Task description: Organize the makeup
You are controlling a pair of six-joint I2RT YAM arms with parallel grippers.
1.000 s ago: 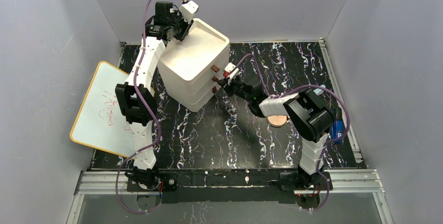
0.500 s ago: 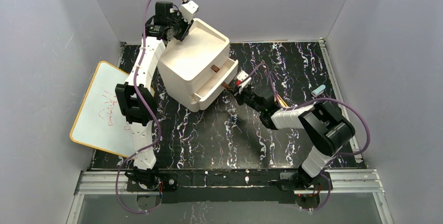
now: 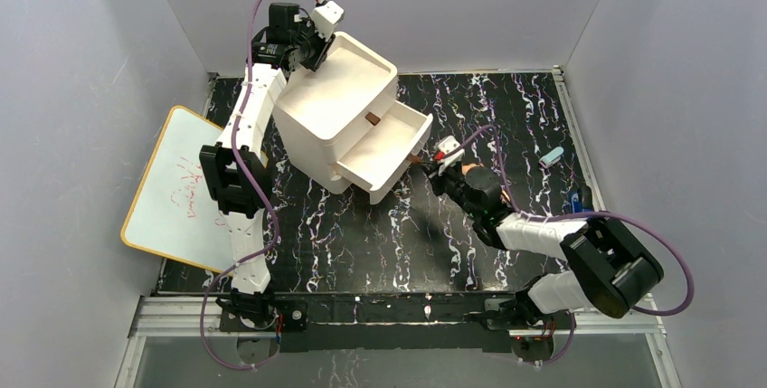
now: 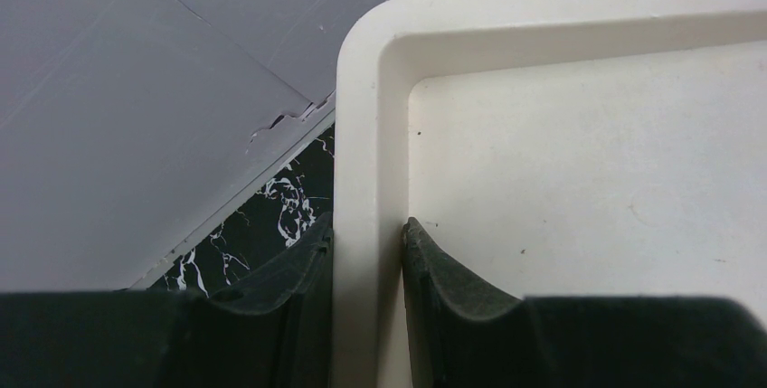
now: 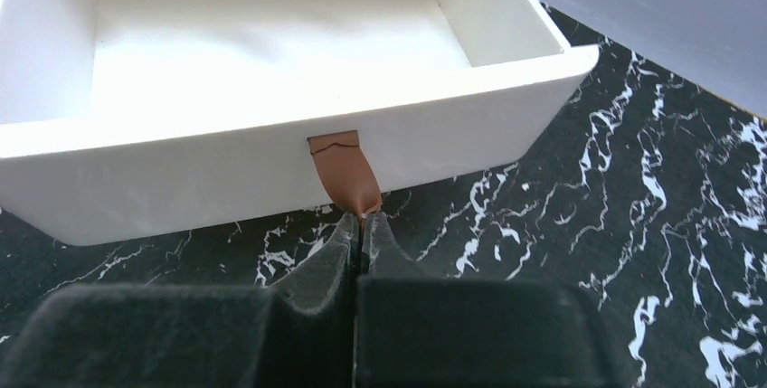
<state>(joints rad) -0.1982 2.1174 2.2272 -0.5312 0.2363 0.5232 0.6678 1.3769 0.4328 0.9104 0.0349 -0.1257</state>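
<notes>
I have the right gripper (image 5: 362, 225) pinched fully closed on the tip of the brown tab (image 5: 342, 175) of a drawer (image 5: 271, 162). The drawer sits below the top one in the white box (image 3: 307, 139) at the far-left corner of the table (image 3: 362, 234). It stands well out toward the table's middle, and what I can see of its inside is bare. The left gripper (image 4: 366, 230) is clamped across the box's top rim (image 4: 366, 135) at its far corner, one finger outside and one inside, bracing the box.

I judge the step to be opening this drawer to take the makeup. The grip is only on the very end of a soft tab, so I would pull straight along the drawer's own line and low, never sideways or upward, or the tab may slip out or the drawer may bind. I would hold the left clamp firm throughout, since the box would slide without it. I would stop before the drawer leaves the box, because enough floor is already exposed for loading. Then I would open the fingers and back off along the same line.

Of the makeup I can make out only one small pale piece (image 3: 551, 157) near the right edge. The rest I cannot place, and some may lie hidden under the right arm.
</notes>
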